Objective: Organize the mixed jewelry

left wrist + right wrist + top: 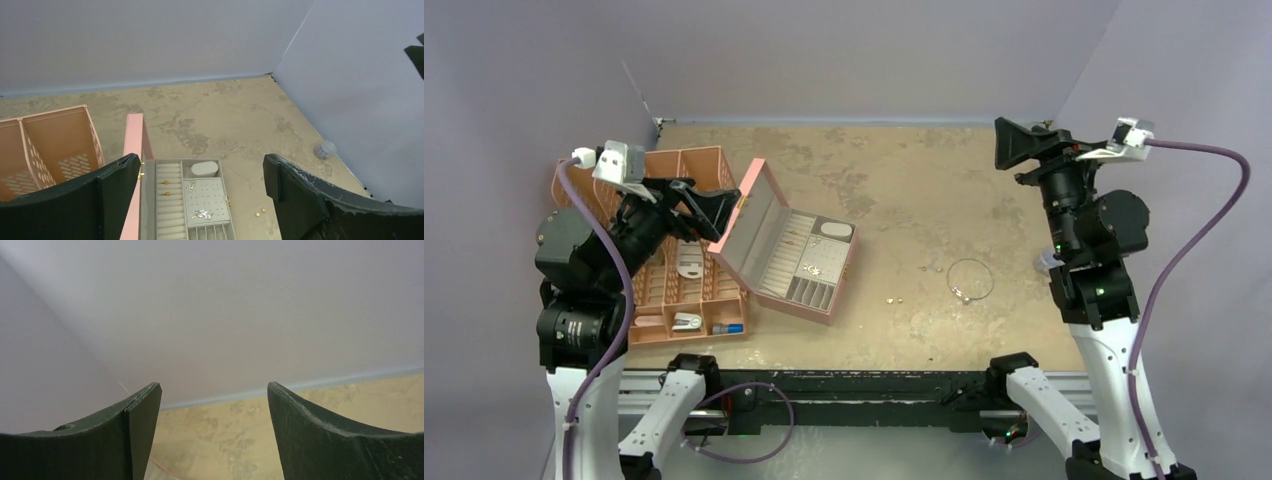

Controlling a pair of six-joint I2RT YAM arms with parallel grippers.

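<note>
Both pincers stand wide open and hold nothing; your left pincer [201, 162] hangs over the open pink box [842, 285] at the left of the overhead view, and your right pincer [215, 390] is raised at the upper right, facing the wall; its own camera sees none of the jewelry, so I judge a descent from there starts blind. The loose pieces lie on the bare counter [894, 180] to the right of the box; the wire hoop [969, 279] sits right of centre, with the gold studs [894, 299] scattered between it and the box. The studs are tiny, and a wide jaw landing beside one would likely flick it away rather than catch it; the hoop lies flat and thin, so fingers may skid over it, or bend it if pressed hard. Mind the upright lid [749, 215] near your left arm, since a sideways sweep could shove the box; the clear cup [1046, 262] beside the right arm could be knocked over.
</note>
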